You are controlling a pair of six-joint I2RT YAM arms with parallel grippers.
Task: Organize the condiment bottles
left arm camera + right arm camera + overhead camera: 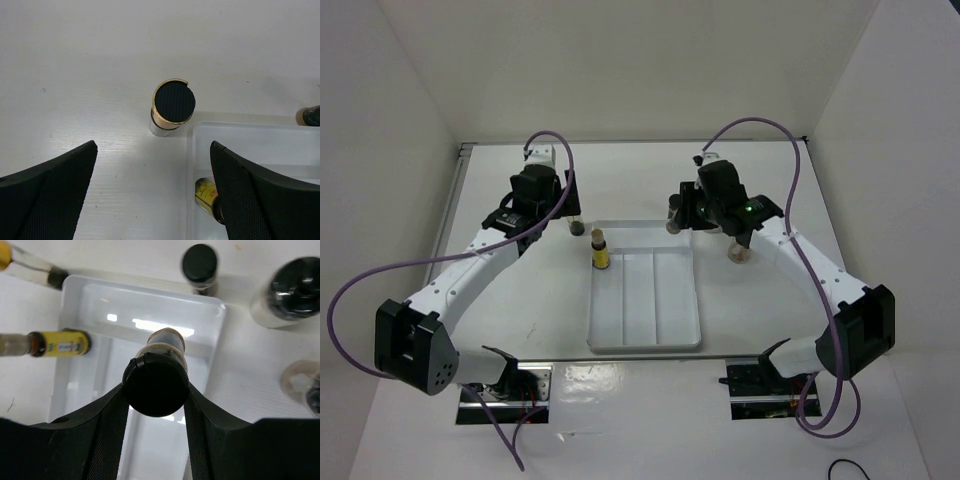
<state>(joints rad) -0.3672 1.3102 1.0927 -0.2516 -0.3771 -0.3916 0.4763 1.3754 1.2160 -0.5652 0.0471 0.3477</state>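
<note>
Right fingers (107, 435) clench a black-capped bottle (156, 385) at its cap, above the white divided tray (150, 310). Left fingers (55, 190), released, straddle a gold-rimmed jar (172, 102) on the desk (100, 50). Bottles likely light, rigid, slippery: grasp near cap.

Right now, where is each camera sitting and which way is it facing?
Top external: above and behind the bases, looking down at the white tray; left arm and right arm show.
Left wrist: faces down at a black-capped jar beside the tray; the open left gripper frames it.
Right wrist: looks down over the tray; the right gripper clamps a black-capped bottle.
Shared: all three see the yellow bottle.
</note>
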